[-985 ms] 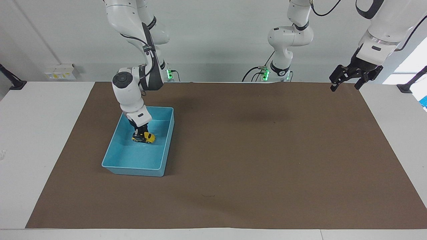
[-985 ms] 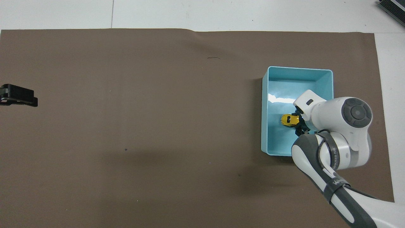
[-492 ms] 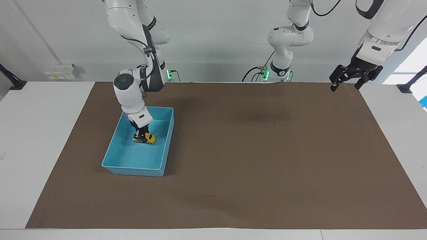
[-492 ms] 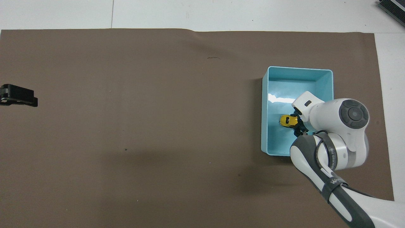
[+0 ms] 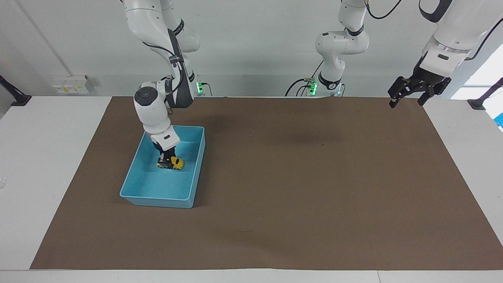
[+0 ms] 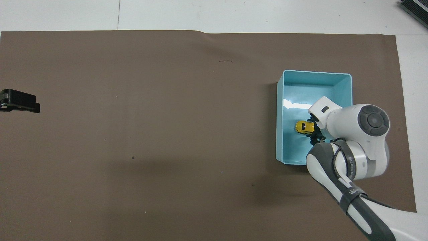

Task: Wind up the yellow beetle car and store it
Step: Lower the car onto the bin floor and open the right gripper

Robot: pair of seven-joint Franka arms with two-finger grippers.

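Yellow beetle car [image 5: 171, 163] [image 6: 305, 127] is being seen inside the light blue bin [image 5: 157, 200] [image 6: 314, 73], wheels down on the bin floor, approx. mid-bin, slightly toward the wall nearer the robots. In the facing view this is the frame's left-centre; in the overhead view, the frame's right-centre. The bin is being carried by the brown mat [image 5: 294, 177], toward the right arm's end of the table [image 5: 39, 157].

R. gripper [image 5: 165, 157] [image 6: 313, 134] is being lowered into the bin from above, wrist tilted, tip right at the car's end nearer the right arm's end of the table and touching or nearly touching it. Whether this pincer is being clenched on the car or is being released can't be told: the tip is being hidden by the wrist in the overhead view and is too small to read in the facing view.

L. gripper [image 5: 406, 103] [image 6: 20, 100] is being held up in the air, upper right of the facing frame and at the left edge of the overhead frame, over the mat's border at the left arm's end. Its pincer is being kept released, w/ jaws spread wide and nothing between them. L. arm is being kept waiting, well apart from bin and car.
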